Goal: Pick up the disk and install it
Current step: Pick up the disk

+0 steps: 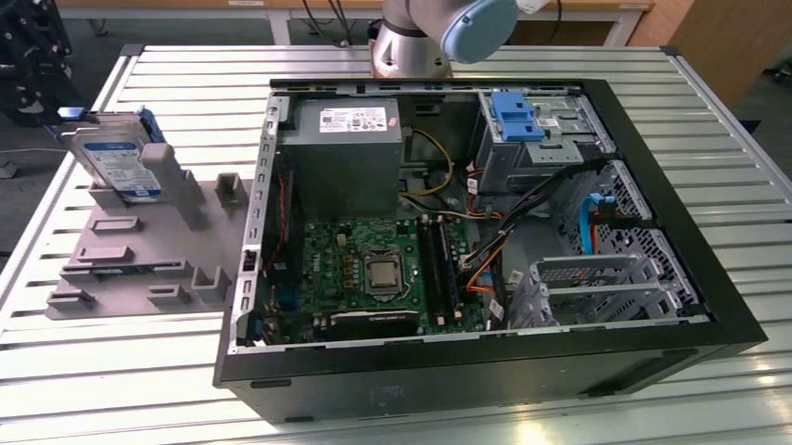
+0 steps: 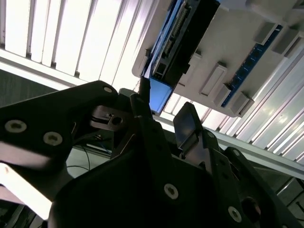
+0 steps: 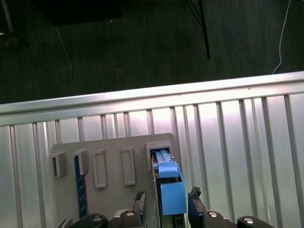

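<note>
The disk [image 1: 115, 159], a silver drive with a white-and-blue label in a blue carrier, stands upright in a slot of the grey holder [image 1: 136, 250] on the exterior view's left. In the first wrist view I look down on the disk's blue top edge [image 3: 168, 183]. My gripper [image 3: 167, 202] is open, and its two dark fingertips [image 3: 140, 202] line up on either side of the disk without touching it. In the second wrist view the disk [image 2: 180, 42] appears edge-on beyond the open gripper [image 2: 164, 121].
An open computer case [image 1: 669, 278] lies on the slatted metal table [image 1: 185, 65], with a drive cage and a ribbed blue latch [image 1: 517, 116] at its far right corner. The arm's base [image 1: 421, 37] stands behind the case. The holder [image 3: 114, 147] has several other slots.
</note>
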